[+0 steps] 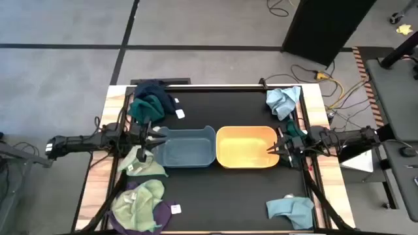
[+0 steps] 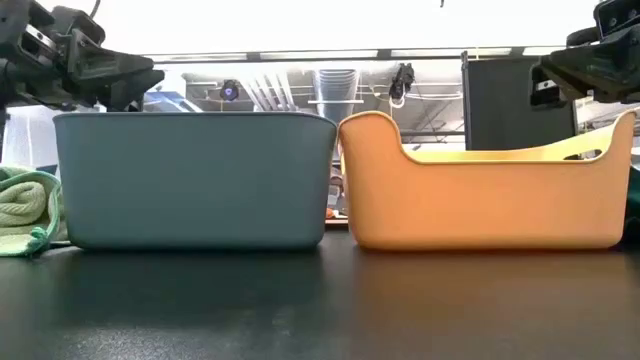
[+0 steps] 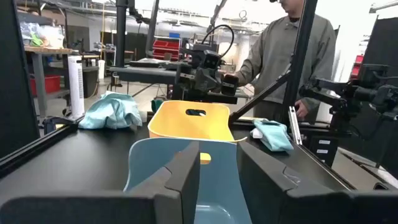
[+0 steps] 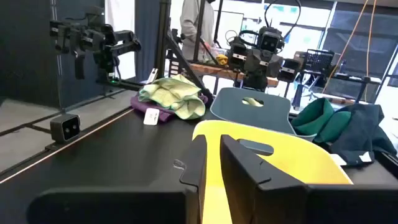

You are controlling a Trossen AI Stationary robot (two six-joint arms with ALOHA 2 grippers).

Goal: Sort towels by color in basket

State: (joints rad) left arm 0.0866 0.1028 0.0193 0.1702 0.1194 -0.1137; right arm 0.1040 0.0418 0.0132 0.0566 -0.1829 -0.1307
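While both arms reach in from the sides of the desk (image 1: 235, 189), the two tubs stand side by side at its middle: a blue basket (image 1: 188, 147) on the left and a yellow basket (image 1: 247, 146) on the right, nearly touching. Neither shows any cloth inside.

The left tool (image 1: 154, 135) hovers at the blue basket's outer end, above the rim, its fingers (image 3: 185, 177) slightly spread and holding nothing. The right tool (image 1: 279, 147) sits at the yellow basket's outer end, its fingers (image 4: 198, 167) likewise a little apart and empty.

The towels lie around the edges of the desk. A navy towel (image 1: 151, 88) and a dark teal towel (image 1: 149, 106) are heaped at the far left corner. A pale green towel (image 1: 141, 163) rests just beside the blue basket, under the left arm. Another pale green towel (image 1: 137, 201) lies on a purple towel (image 1: 159, 214) at the near left corner. One light blue towel (image 1: 283, 100) is at the far right corner, a second light blue towel (image 1: 291, 210) at the near right corner.

A person (image 3: 280, 56) stands beyond the desk in the left wrist view.
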